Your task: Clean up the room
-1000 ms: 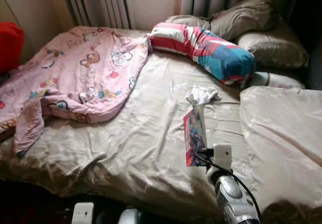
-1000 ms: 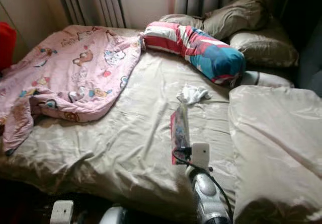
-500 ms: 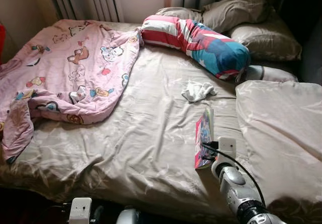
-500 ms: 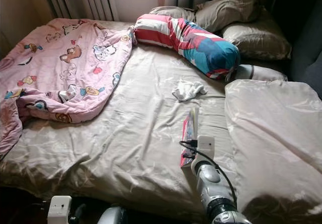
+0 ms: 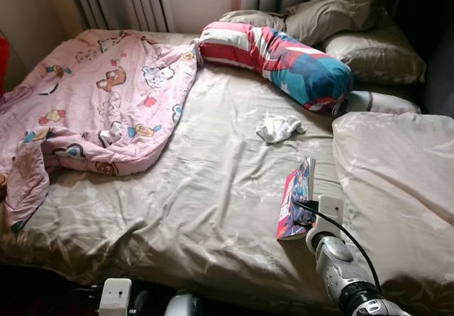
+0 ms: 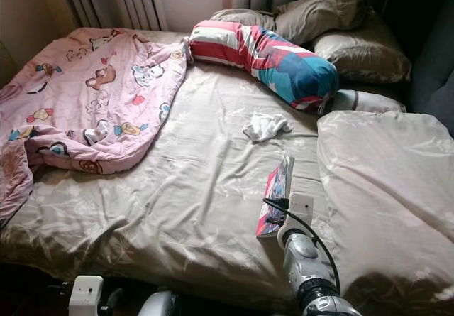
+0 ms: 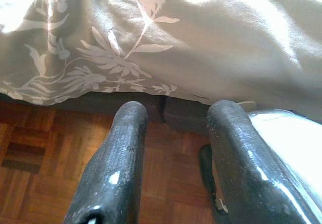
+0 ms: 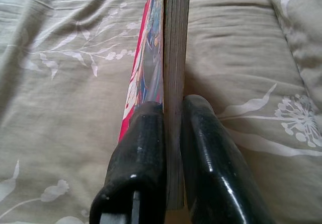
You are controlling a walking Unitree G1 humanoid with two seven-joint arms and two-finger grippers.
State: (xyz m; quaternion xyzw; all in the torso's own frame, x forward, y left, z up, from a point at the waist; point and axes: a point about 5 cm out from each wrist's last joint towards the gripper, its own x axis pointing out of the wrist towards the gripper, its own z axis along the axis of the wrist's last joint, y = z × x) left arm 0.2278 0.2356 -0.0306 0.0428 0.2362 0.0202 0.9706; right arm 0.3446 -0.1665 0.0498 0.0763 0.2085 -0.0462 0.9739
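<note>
Item: book [image 8: 171, 83], clenched edge-on in right pincer [image 8: 173, 148], just above the bed [image 5: 213, 188]. Left pincer [image 7: 171, 148] released, idle below the bed. Advice: lift straight, grip firm, avoid pages splaying.

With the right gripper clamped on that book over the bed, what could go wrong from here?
1. The right gripper pinches the book only at one end, so the long free part may lever and slip out when lifted.
2. In the right wrist view the pink cover bows away from the page block; it could splay or crease.
3. The white cloth lies just beyond the book on the beige bedsheet, and a forward swing might drag it.
</note>
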